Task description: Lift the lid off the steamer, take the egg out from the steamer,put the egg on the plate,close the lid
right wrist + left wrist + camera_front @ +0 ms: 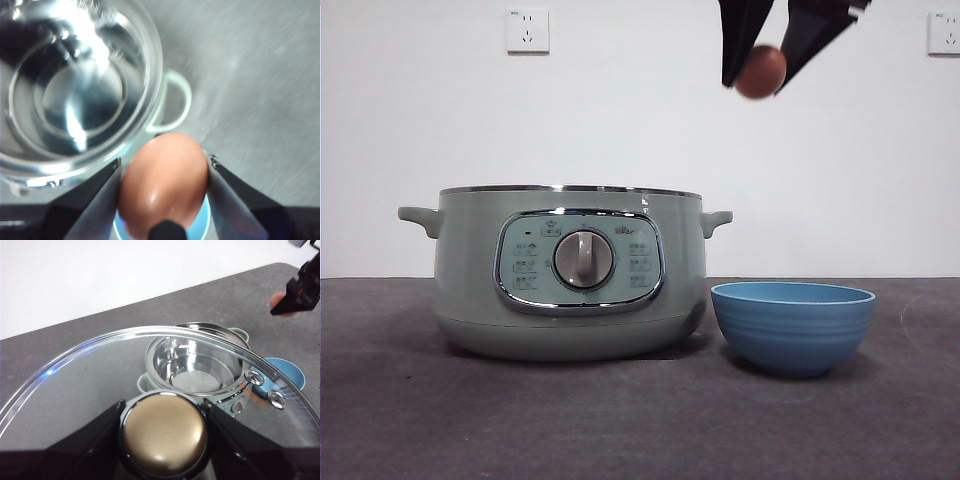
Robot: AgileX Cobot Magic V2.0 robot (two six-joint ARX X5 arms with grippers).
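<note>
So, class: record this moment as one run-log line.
left gripper: holds lid by knob, off steamer | right gripper: brown egg gripped, high above blue bowl | steamer: open

Right gripper [761, 72]: upper right of the front view, entering from the top edge, two black jaws angled inward and clamped on the brown egg [761, 71] | Left gripper [164, 432]: out of the front view; in its wrist view, jaws pressed against both sides of the lid [90, 375] knob, lid held aloft.
</note>
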